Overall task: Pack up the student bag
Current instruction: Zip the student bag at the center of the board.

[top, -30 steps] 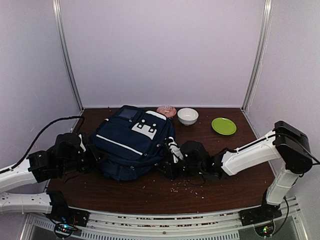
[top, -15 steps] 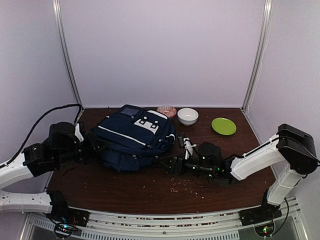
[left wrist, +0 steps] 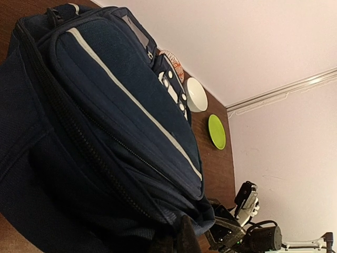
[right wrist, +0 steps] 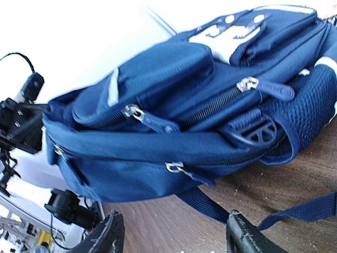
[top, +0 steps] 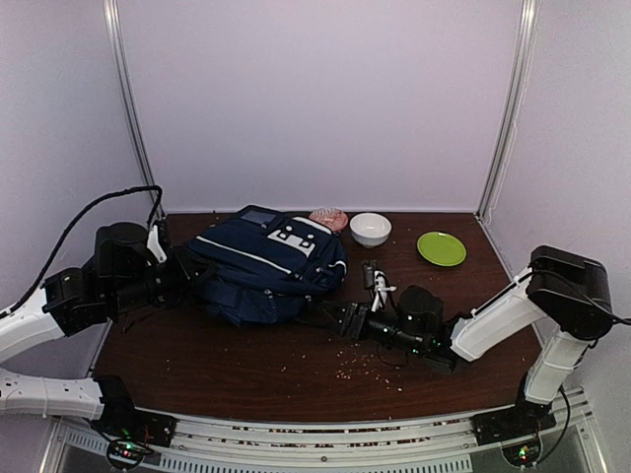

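Note:
The student bag [top: 266, 261], navy blue with a white stripe and white patches, lies on its side on the brown table. In the left wrist view the student bag [left wrist: 105, 121] fills most of the frame. My left gripper [top: 185, 269] is at its left end, shut on a fold of its fabric [left wrist: 176, 237]. My right gripper [top: 342, 317] stands open just right of the bag, a short way off it. In the right wrist view both fingertips [right wrist: 108, 234] frame bare table below the bag [right wrist: 184, 105], its zip pull [right wrist: 176, 167] and a loose strap [right wrist: 210, 205].
A white bowl [top: 370, 229], a green plate [top: 441, 248] and a pinkish round thing [top: 327, 217] sit at the back of the table. Crumbs [top: 365, 367] are scattered in front. Walls close in on three sides.
My right gripper has opened and drawn back to the right, away from the bag. The bag has shifted back and slightly to the right with my left gripper.

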Robot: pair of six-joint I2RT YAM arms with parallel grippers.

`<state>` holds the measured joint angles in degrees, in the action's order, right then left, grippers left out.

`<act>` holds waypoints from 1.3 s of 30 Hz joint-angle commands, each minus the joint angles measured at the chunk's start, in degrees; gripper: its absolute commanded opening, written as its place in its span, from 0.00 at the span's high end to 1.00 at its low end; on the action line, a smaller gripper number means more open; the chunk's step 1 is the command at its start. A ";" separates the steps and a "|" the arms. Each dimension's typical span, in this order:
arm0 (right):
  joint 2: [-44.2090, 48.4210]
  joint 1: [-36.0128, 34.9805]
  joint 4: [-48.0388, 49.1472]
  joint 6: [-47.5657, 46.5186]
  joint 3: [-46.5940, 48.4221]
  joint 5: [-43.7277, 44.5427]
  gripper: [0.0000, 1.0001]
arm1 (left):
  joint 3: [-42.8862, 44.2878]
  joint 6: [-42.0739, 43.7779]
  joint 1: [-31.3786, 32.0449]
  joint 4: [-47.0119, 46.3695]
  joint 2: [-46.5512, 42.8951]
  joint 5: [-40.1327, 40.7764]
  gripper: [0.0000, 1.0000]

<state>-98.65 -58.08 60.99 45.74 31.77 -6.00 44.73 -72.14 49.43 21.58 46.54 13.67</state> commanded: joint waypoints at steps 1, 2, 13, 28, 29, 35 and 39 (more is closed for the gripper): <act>-2.50 0.36 3.05 -0.19 1.75 -3.23 0.37 | 2.44 1.18 -0.21 -9.73 -1.06 -0.70 1.00; -3.16 0.54 3.45 -0.21 1.95 -3.46 0.37 | 2.05 1.02 -0.21 -9.92 -1.18 -0.81 1.00; -9.24 3.34 0.86 -2.09 6.53 -6.04 0.42 | 1.19 0.78 -0.21 -9.51 -2.48 -1.20 1.00; -12.46 4.53 -1.27 -8.44 11.72 -13.39 0.42 | 1.35 0.77 -0.21 -8.93 -2.89 -1.80 1.00; -12.60 4.51 -1.34 -8.99 11.78 -13.54 0.41 | 1.26 0.73 -0.21 -8.93 -2.91 -1.95 1.00; -14.21 5.37 -0.80 -10.49 12.73 -15.79 0.41 | 0.97 0.68 -0.21 -8.93 -2.96 -2.00 1.00; -14.75 5.68 -0.08 -10.82 13.19 -16.73 0.42 | 1.05 0.69 -0.21 -9.06 -2.87 -2.04 1.00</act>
<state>-112.71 -52.97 59.77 36.51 43.83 -20.49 44.36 -72.16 49.43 21.61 45.74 12.43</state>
